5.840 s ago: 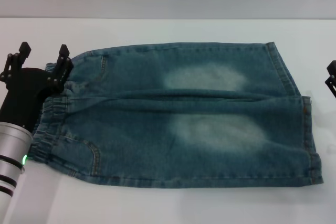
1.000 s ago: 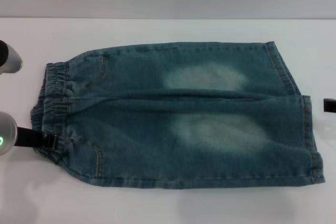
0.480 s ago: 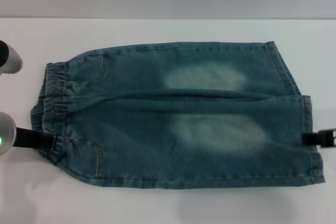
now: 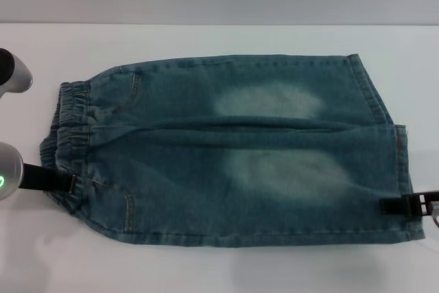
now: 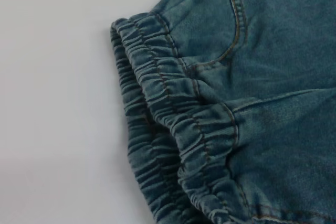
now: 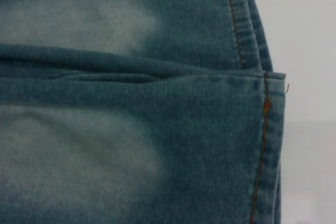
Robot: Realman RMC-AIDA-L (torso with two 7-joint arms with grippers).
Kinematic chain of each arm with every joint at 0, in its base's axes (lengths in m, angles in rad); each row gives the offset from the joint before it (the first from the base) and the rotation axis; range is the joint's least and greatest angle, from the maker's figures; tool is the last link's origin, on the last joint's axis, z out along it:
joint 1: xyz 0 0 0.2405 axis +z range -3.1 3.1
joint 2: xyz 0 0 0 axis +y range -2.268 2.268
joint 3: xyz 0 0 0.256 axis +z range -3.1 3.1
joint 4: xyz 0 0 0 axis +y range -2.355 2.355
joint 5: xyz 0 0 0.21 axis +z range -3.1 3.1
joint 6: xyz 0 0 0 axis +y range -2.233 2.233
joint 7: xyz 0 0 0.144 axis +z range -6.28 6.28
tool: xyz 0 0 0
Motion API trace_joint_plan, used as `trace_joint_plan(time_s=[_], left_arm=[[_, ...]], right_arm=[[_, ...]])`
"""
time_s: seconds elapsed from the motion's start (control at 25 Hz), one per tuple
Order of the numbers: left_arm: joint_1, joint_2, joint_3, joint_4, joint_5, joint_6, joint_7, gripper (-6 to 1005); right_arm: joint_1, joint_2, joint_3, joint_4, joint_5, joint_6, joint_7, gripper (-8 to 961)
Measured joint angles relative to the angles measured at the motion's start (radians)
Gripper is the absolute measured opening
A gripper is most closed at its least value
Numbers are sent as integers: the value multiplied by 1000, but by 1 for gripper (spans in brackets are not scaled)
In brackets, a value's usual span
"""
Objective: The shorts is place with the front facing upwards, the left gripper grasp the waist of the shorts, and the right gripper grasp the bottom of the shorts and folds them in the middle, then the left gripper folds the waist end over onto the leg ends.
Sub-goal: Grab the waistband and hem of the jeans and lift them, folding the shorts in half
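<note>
1. The shorts (image 4: 233,149) lie flat on the white table (image 4: 206,39), waist toward the robot's left.
2. The left tool (image 4: 65,184) is at the near waist corner, the right tool (image 4: 405,205) at the near leg hem; whether either is clenched cannot be told.
3. Both corners should be gripped firmly before being lifted together.
4. Compared with half a second earlier, the right tool has been brought nearer along the hem.

Right gripper slides along hem toward table's near edge
Right gripper (image 4: 405,205) now sits lower on the shorts (image 4: 233,149) hem than half a second ago, by the near leg corner.
</note>
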Motion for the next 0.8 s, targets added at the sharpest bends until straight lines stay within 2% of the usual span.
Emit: trace_joint_plan(time_s=[0.8], left_arm=[[-19,-2,6,11,-2,1,0,75]], right_arm=[[29,2,-31,-54,4,-14,11,766]])
